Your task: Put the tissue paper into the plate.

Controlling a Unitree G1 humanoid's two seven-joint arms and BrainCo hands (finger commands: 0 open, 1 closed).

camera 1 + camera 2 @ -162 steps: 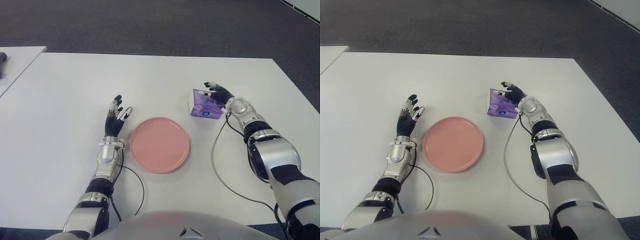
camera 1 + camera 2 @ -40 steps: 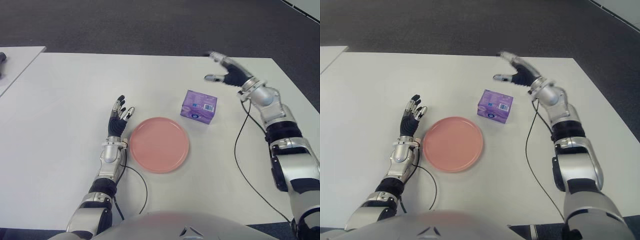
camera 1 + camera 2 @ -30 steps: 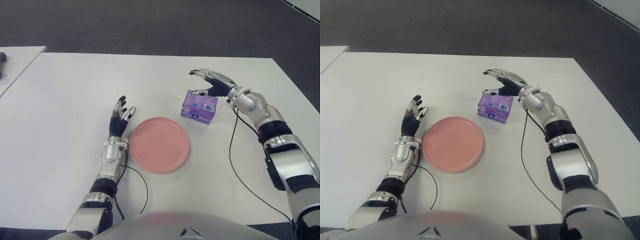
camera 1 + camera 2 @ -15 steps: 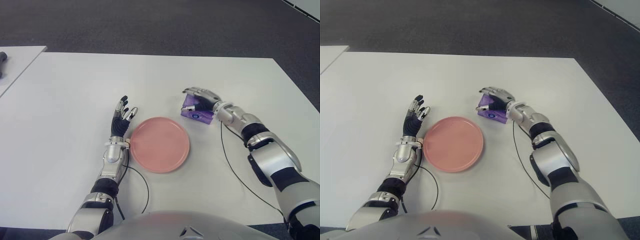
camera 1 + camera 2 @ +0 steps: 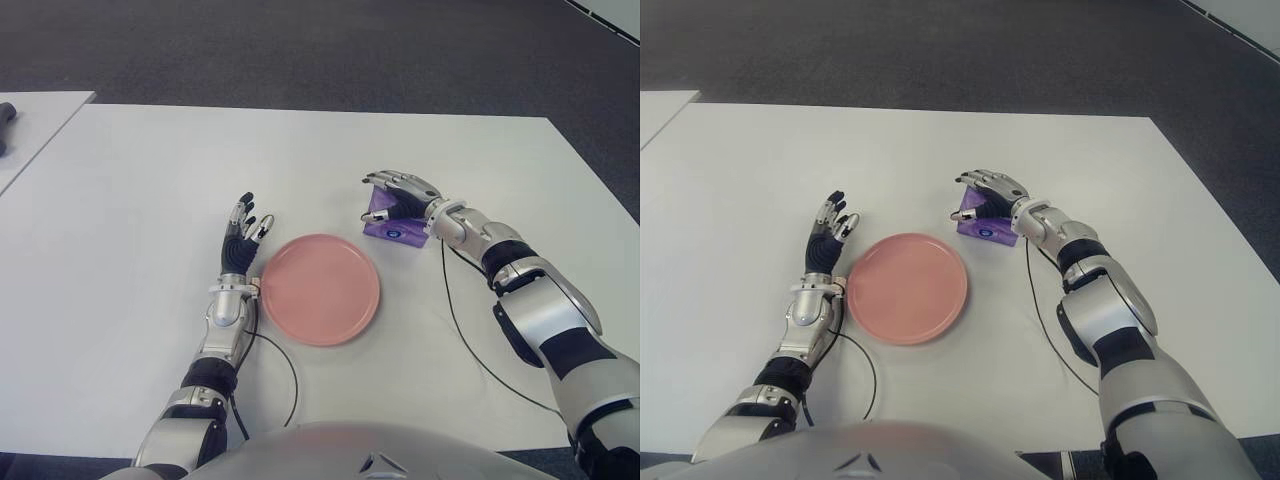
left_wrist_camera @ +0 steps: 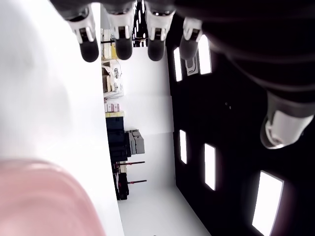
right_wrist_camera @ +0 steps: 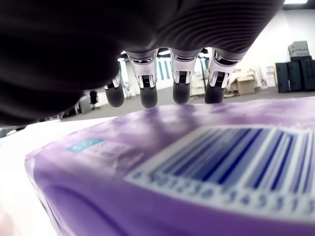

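A purple tissue pack [image 5: 397,230] lies on the white table [image 5: 150,170], just beyond the right rim of the pink plate [image 5: 320,290]. My right hand [image 5: 378,197] covers the pack from above. Its fingers [image 7: 178,81] stretch out over the top face without closing on it, and the thumb hangs down at the pack's plate-side edge. Up close, the pack [image 7: 172,187] fills the right wrist view with its barcode showing. My left hand [image 5: 243,225] is idle with spread fingers, beside the plate on its left. Nothing lies in the plate.
Thin black cables run across the table from both wrists [image 5: 455,320]. A second white table with a dark object [image 5: 5,115] shows at the far left. Dark carpet lies beyond the table's far edge.
My right hand came down from high at the far right and settled over the tissue pack. Over the last half second it barely moved. The left hand and the plate stayed put.
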